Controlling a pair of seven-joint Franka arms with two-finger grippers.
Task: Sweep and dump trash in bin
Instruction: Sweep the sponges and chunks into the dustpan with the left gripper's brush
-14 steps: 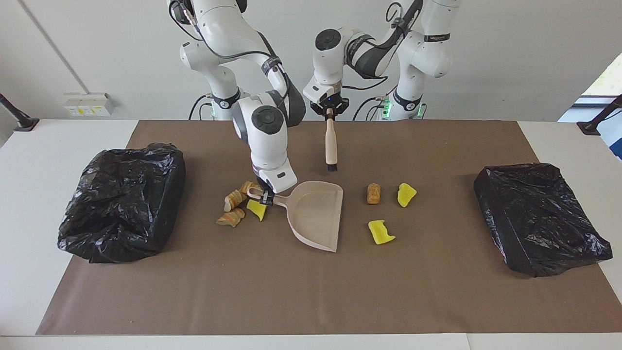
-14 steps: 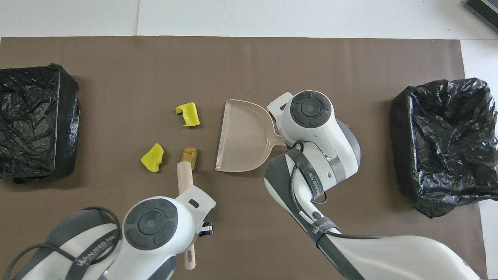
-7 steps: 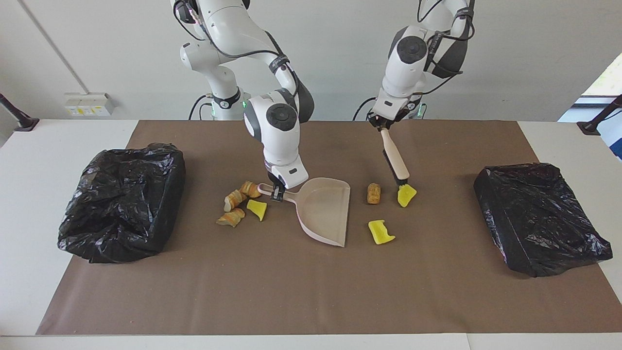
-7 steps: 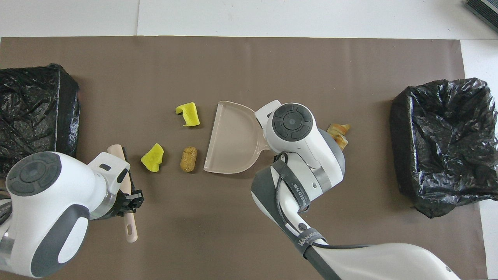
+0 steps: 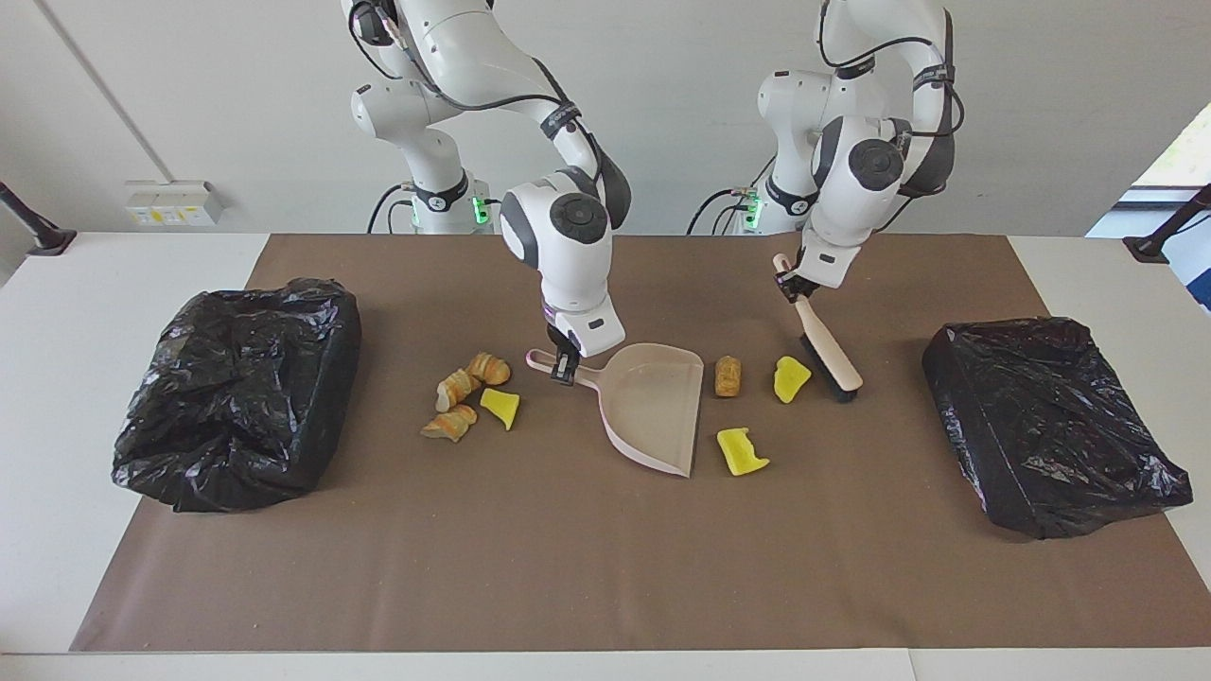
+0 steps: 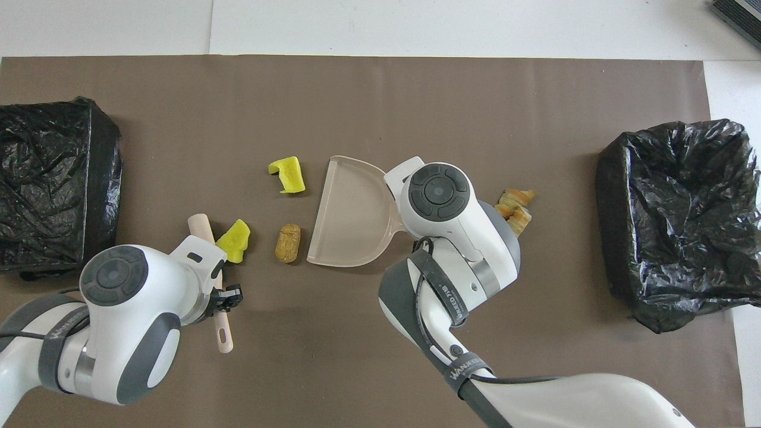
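My right gripper [image 5: 565,367] is shut on the handle of the beige dustpan [image 5: 658,402], which lies flat on the mat with its mouth toward the left arm's end. Just off that mouth lie a brown lump of trash [image 5: 727,375] and two yellow scraps [image 5: 790,378] [image 5: 741,451]. My left gripper [image 5: 791,286] is shut on the brush [image 5: 825,352]. The brush slants down, and its black bristles sit at mat level beside the yellow scrap [image 6: 235,241]. More trash [image 5: 464,397], orange-brown lumps and a yellow chunk, lies by the dustpan's handle, toward the right arm's end.
A black bag-lined bin [image 5: 236,388] stands at the right arm's end of the brown mat [image 5: 568,567]. Another black bin [image 5: 1050,421] stands at the left arm's end.
The left arm has swung the brush from the middle of the table out past the yellow scrap. The right gripper has slid the dustpan up to the brown lump.
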